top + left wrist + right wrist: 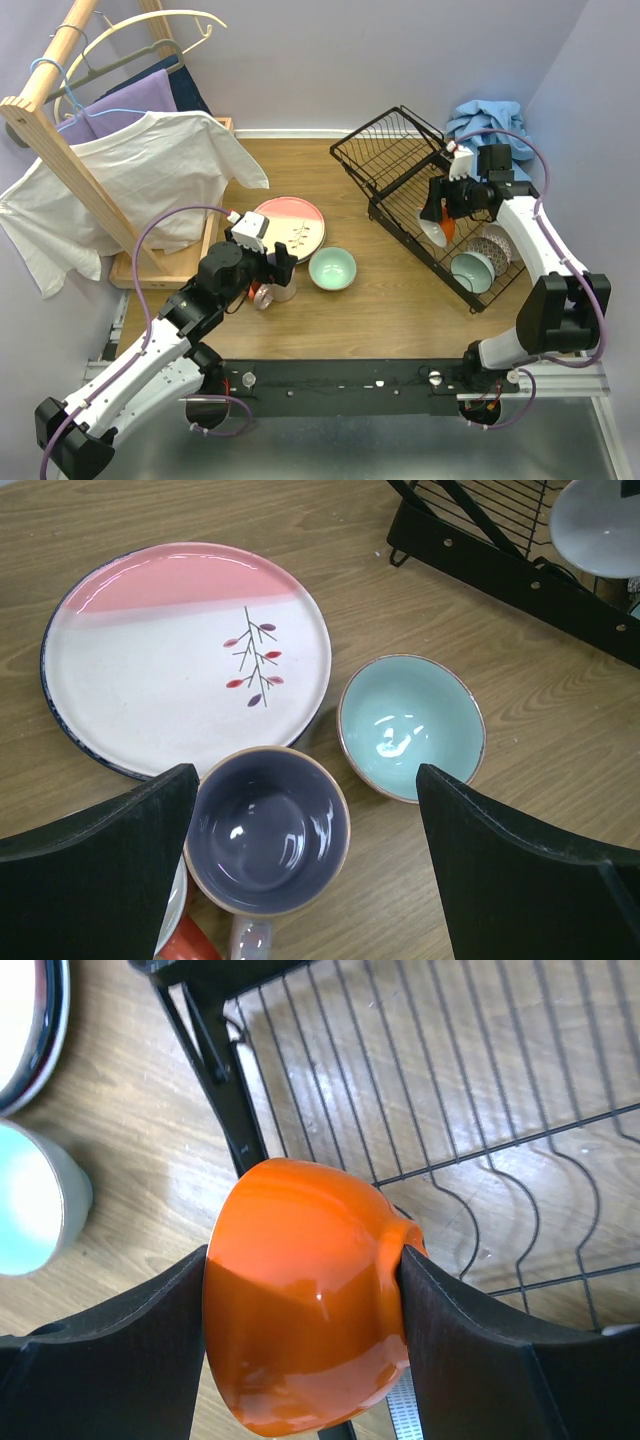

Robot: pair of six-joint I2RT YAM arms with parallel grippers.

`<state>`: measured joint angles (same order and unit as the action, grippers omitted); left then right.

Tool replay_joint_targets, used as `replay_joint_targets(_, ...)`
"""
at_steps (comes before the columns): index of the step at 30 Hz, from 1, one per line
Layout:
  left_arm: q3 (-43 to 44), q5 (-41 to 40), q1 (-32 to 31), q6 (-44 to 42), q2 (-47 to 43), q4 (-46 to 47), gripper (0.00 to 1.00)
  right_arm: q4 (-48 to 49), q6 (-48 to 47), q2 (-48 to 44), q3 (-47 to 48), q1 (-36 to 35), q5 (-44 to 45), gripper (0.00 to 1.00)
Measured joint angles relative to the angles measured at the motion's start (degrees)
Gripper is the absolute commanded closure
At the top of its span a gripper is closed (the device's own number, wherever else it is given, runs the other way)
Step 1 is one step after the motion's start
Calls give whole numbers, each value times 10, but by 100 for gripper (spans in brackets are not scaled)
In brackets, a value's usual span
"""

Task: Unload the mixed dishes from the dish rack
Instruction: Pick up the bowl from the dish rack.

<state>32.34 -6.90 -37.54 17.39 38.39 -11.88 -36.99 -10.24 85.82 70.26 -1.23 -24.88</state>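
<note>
My right gripper (440, 215) is shut on an orange bowl (300, 1330) with a white inside, one finger pressing each side of it. The bowl hangs tilted over the near-left wall of the black wire dish rack (400, 160). A pale-green bowl (472, 270) and a patterned bowl (497, 245) lie in the rack's near end. My left gripper (305, 780) stands open just above a purple-inside mug (268, 830) on the table, apart from it. Beside it are an orange-handled mug (190, 945), a pink-and-cream leaf-sprig plate (180, 660) and another pale-green bowl (410, 725).
A wooden clothes rack (90, 190) with a white shirt and hangers fills the left of the table. A blue cloth (485, 118) lies behind the dish rack. Walls close the table at the back and right.
</note>
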Motion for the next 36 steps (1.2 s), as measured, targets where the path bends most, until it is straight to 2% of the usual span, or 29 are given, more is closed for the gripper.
replay_joint_targets(7, 0, 0, 0, 1, 1, 0, 1, 40, 60, -26, -3, 0, 12, 75)
replay_joint_targets(15, 3, 14, 0, 19, 16, 5, 1, 139, 189, -75, -39, 0, -19, 75)
replay_joint_targets(28, 118, 62, -2, 67, 159, 71, 1, 338, 406, -134, -169, -3, -156, 76)
replay_joint_targets(36, 173, 76, -37, 103, 266, 121, 2, 455, 516, -176, -241, -13, -210, 76)
